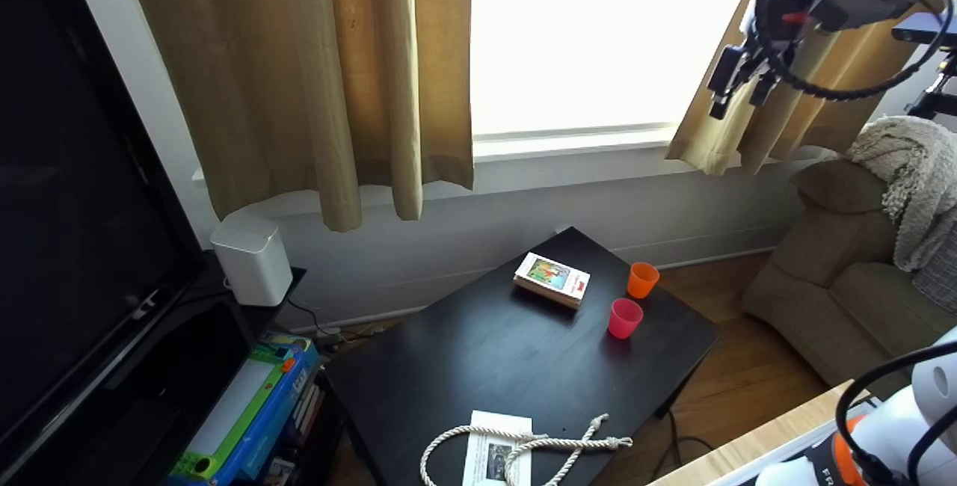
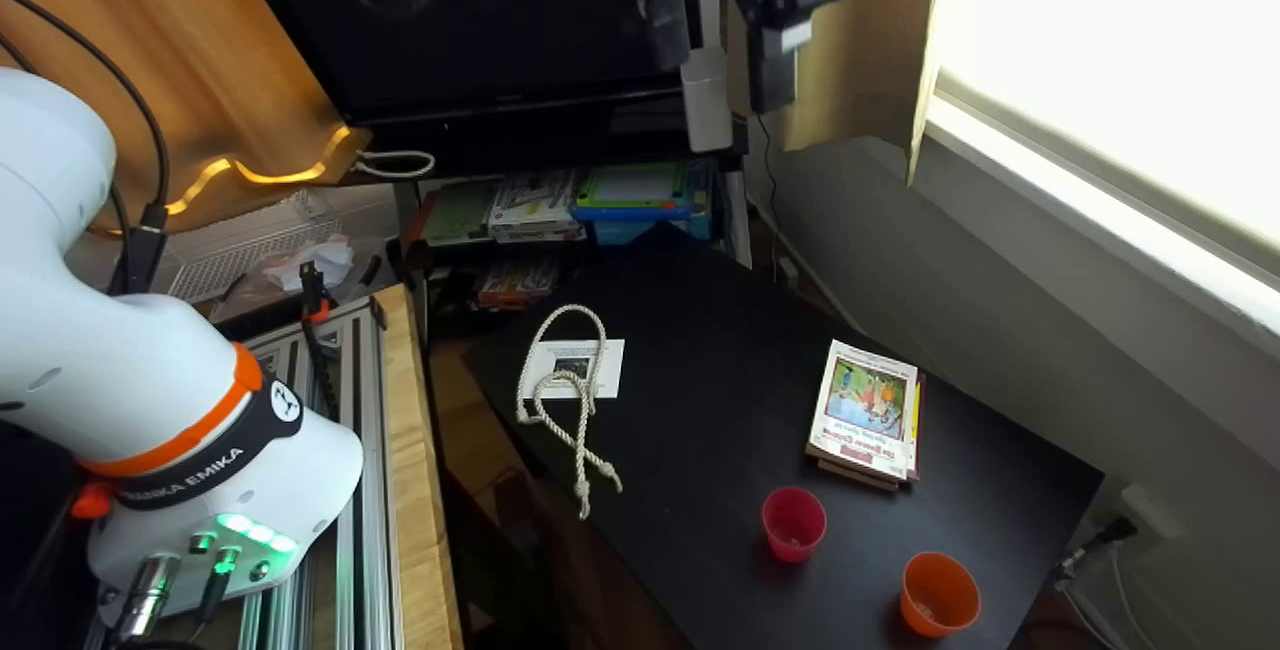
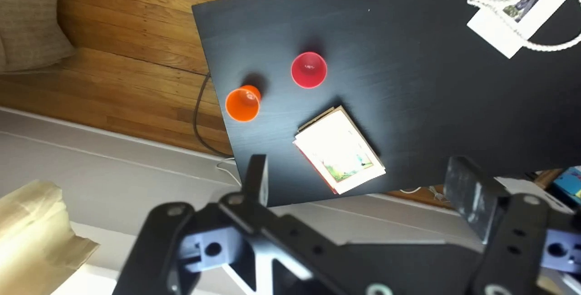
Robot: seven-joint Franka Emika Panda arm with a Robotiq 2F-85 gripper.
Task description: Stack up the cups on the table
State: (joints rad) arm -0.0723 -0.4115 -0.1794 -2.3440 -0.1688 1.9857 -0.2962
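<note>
Spread wide, the gripper looms closest in the wrist view, its two fingers well apart and gripping nothing. Beyond it on the table, left to right, stand the orange cup, near the edge, then the red cup, both upright and apart — not yet stacked. Next come a small pile of books, touching neither cup, and a rope over a sheet of paper. Each cup looks like thin, smooth plastic: probably light, fairly stiff, apt to skid or tip if nudged. Pinching opposite sides just below the rim seems surest, and the taper should let them nest. As for the jaws, they hang well above the table — in both exterior views neither cup is near them. Seen from the wrist, the orange cup lies ahead of the finger at left, the red one ahead of the gap.
</note>
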